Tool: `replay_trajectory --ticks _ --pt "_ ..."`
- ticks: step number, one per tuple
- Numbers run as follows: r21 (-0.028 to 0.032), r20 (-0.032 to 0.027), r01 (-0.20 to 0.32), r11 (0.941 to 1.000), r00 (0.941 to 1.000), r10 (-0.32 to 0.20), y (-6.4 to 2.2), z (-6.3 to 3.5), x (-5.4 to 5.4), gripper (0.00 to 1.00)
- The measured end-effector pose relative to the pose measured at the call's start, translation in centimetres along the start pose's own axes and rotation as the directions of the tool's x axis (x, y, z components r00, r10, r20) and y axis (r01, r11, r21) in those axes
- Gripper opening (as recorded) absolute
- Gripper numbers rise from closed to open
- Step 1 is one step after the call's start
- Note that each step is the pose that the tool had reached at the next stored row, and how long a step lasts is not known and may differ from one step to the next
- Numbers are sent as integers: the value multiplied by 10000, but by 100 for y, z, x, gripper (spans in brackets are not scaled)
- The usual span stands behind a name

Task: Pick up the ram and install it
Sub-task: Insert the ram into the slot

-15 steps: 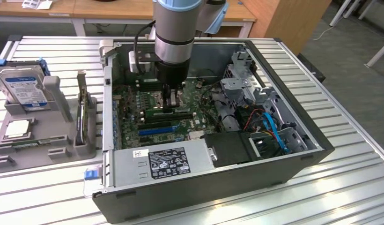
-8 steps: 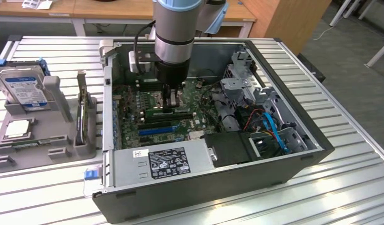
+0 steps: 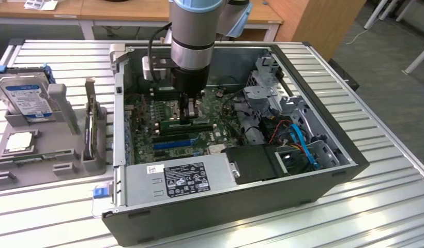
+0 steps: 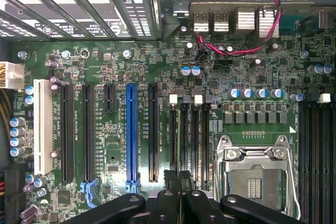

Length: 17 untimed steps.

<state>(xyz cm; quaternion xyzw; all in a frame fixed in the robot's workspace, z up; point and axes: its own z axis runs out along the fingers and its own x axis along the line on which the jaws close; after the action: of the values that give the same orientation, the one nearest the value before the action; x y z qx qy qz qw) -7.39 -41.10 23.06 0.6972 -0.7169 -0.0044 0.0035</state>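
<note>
Reaching into the open computer case [image 3: 232,217] on the table [image 3: 377,217], the gripper [image 3: 191,118] [image 4: 178,179] hangs square over the memory slots [image 4: 197,135], lined up for seating. Its jaws are all but closed at the top edge of the ram [image 3: 170,124], a green strip at the slots. Whether it is clamped or merely pressed is unclear.

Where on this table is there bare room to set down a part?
Bare ribbed table runs beside the computer case on the exterior view's right and before its near wall. Another strip lies nearer the camera than the gray fixture. Crowded: the fixture with the hard drive, and inside the case, where the gripper reaches.
</note>
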Motion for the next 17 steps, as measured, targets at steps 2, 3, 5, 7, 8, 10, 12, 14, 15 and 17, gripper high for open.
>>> replay_trajectory --ticks 2,3,5,7,8,10,12,14,15,17 --pt "0 0 14 10000 10000 -14 0 0 0 12" --pt "0 0 22 10000 10000 -22 0 0 0 12" --pt "0 0 35 10000 10000 -35 0 0 0 12" --pt "-1 -1 49 10000 10000 -49 0 0 0 12" --pt "-1 0 62 10000 10000 -62 0 0 0 12" --pt "0 -1 98 10000 10000 -98 0 0 0 12" --pt "0 -2 137 9999 9999 -137 0 0 0 12" --pt "-1 -2 166 9999 9999 -166 0 0 0 12" --pt "-1 -2 176 9998 9998 -176 0 0 0 12" --pt "-1 -2 177 9998 9998 -177 0 0 0 12"
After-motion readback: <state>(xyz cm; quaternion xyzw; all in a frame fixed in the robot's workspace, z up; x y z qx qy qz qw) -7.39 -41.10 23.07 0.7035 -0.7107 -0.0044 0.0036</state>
